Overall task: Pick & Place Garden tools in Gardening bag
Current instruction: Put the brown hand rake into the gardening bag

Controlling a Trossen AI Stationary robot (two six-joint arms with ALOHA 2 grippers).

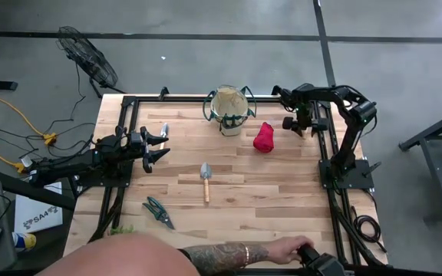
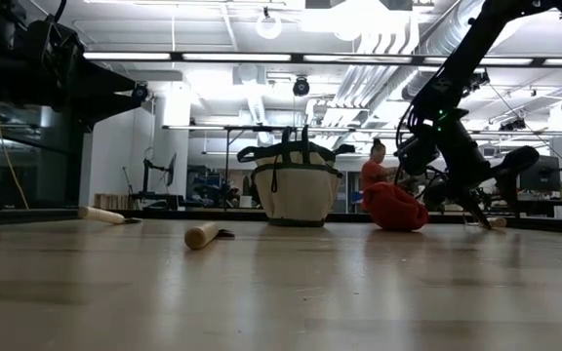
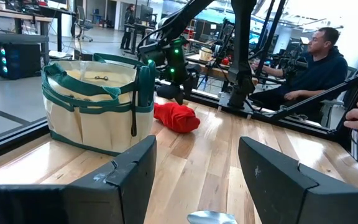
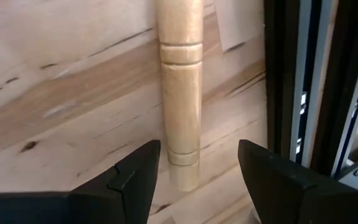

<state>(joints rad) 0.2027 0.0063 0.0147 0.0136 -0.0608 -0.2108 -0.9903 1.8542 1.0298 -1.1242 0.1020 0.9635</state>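
The round beige canvas bag with dark green trim [image 1: 231,112] is standing upright at the far side of the light wooden desk [image 1: 282,199], and I cannot see any tool poking out of it. The right gripper [image 1: 296,123] is hanging low over the far right corner of the desk, right above a pale round wooden handle [image 4: 181,93] that is lying flat beside the black frame rail. Its two dark fingers are about half open, one on each side of the handle, and they are not holding anything yet. So I think this step is the reach for that wooden-handled tool. Next, the gripper needs to go down, close on the handle, lift it, and carry it over to the bag's open top. The soft red cloth bundle [image 1: 263,137] is lying between the bag and that gripper, near both. The small metal trowel with a wooden handle [image 1: 206,180] is lying in the middle of the desk. The dark green-handled shears [image 1: 158,211] are lying nearer the front left. The left gripper [image 1: 159,147] is waiting at the left side with its fingers open and empty. A person's arm [image 1: 229,253] is resting at the front edge of the desk.
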